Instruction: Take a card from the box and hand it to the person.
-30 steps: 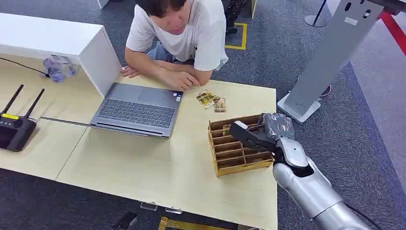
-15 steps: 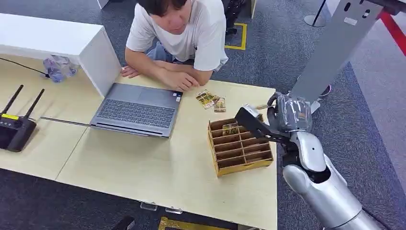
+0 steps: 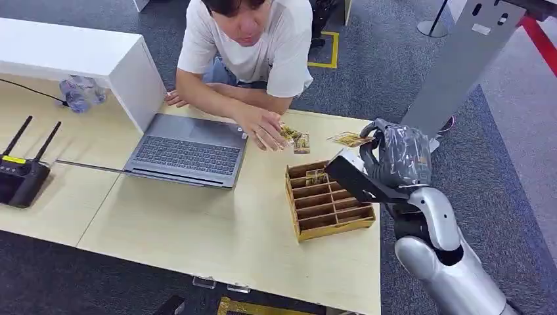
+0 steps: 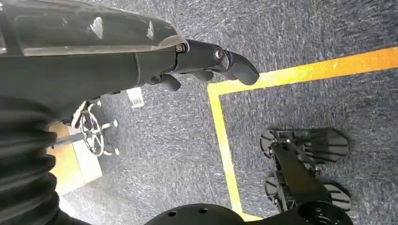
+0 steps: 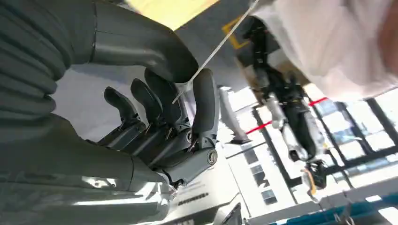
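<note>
A wooden slotted box (image 3: 328, 209) stands near the table's right edge, with a card (image 3: 316, 177) upright in one of its far slots. My right hand (image 3: 397, 156) is raised above the box's far right corner. It pinches a gold-patterned card (image 3: 350, 139) between thumb and finger, and the card points toward the person (image 3: 253, 39). The right wrist view shows that card (image 5: 220, 41) edge-on between the thumb and fingers (image 5: 204, 101). My left hand (image 4: 206, 58) hangs over the floor, fingers loosely extended and holding nothing.
The person's hand (image 3: 264, 128) hovers by a few loose cards (image 3: 295, 139) lying on the table beyond the box. An open laptop (image 3: 187, 152), a white cabinet (image 3: 79, 56), bottles (image 3: 80, 94) and a black router (image 3: 23, 178) lie to the left. A grey stand (image 3: 453, 72) rises at the right.
My right hand has lifted from the box with a card and moved up and away from me. The person's hand has reached out to the loose cards.
</note>
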`<state>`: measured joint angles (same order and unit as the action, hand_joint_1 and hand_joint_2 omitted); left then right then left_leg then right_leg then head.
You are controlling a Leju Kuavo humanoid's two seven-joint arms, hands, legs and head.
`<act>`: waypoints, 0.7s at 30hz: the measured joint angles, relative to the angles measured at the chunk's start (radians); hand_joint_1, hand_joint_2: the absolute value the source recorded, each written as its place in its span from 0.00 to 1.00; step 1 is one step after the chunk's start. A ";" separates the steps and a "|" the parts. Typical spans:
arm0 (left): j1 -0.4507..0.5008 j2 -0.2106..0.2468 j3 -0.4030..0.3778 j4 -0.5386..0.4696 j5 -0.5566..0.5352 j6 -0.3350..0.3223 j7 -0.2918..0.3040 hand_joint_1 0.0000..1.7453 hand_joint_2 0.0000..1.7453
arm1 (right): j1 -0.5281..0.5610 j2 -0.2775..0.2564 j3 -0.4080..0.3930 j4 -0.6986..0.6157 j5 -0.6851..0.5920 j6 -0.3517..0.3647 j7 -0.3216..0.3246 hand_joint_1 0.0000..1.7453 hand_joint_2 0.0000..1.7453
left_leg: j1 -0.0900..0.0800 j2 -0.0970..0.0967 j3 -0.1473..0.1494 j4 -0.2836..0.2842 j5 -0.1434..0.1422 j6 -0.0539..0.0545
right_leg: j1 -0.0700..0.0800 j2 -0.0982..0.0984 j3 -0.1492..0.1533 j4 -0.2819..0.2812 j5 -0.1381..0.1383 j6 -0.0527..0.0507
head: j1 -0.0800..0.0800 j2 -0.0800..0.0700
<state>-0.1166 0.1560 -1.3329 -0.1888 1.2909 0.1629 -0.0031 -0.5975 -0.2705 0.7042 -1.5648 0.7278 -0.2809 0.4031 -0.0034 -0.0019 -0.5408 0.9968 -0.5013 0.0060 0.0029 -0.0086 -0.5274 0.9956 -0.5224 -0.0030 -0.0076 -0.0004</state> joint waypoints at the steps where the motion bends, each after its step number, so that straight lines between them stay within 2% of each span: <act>1: 0.000 0.000 0.000 0.000 0.000 0.000 0.000 0.00 1.00 | 0.003 0.002 -0.005 0.002 -0.019 -0.023 -0.028 0.89 1.00 | 0.000 0.000 0.000 0.000 0.000 0.000 | 0.000 0.000 0.000 0.000 0.000 0.000 | 0.000 0.000; 5: 0.000 0.000 0.000 0.000 -0.001 -0.002 -0.002 0.00 1.00 | 0.011 0.008 -0.014 0.018 -0.142 -0.085 -0.144 0.89 1.00 | 0.000 0.000 0.000 0.000 0.000 0.000 | 0.000 0.000 0.000 0.000 0.000 0.000 | 0.000 0.000; 7: -0.001 0.000 0.000 0.000 -0.002 -0.002 -0.003 0.00 1.00 | 0.017 0.013 -0.019 0.027 -0.206 -0.093 -0.184 0.89 1.00 | 0.000 0.000 0.000 0.000 0.000 0.000 | 0.000 0.000 0.000 0.000 0.000 0.000 | 0.000 0.000; 14: -0.001 0.000 0.000 0.000 -0.002 -0.006 -0.005 0.00 1.00 | 0.023 0.036 -0.013 0.071 -0.329 -0.091 -0.244 0.89 1.00 | 0.000 0.000 0.000 0.000 0.000 0.000 | 0.000 0.000 0.000 0.000 0.000 0.000 | 0.000 0.000; 21: -0.003 0.000 0.000 0.000 -0.003 -0.006 -0.009 0.00 1.00 | 0.024 0.069 0.005 0.127 -0.375 -0.086 -0.274 0.89 1.00 | 0.000 0.000 0.000 0.000 0.000 0.000 | 0.000 0.000 0.000 0.000 0.000 0.000 | 0.000 0.000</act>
<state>-0.1192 0.1560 -1.3333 -0.1888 1.2879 0.1568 -0.0118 -0.5740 -0.2014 0.7092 -1.4374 0.3529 -0.3674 0.1293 -0.0034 -0.0019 -0.5410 0.9967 -0.5012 0.0060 0.0029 -0.0086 -0.5274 0.9958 -0.5224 -0.0030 -0.0076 -0.0004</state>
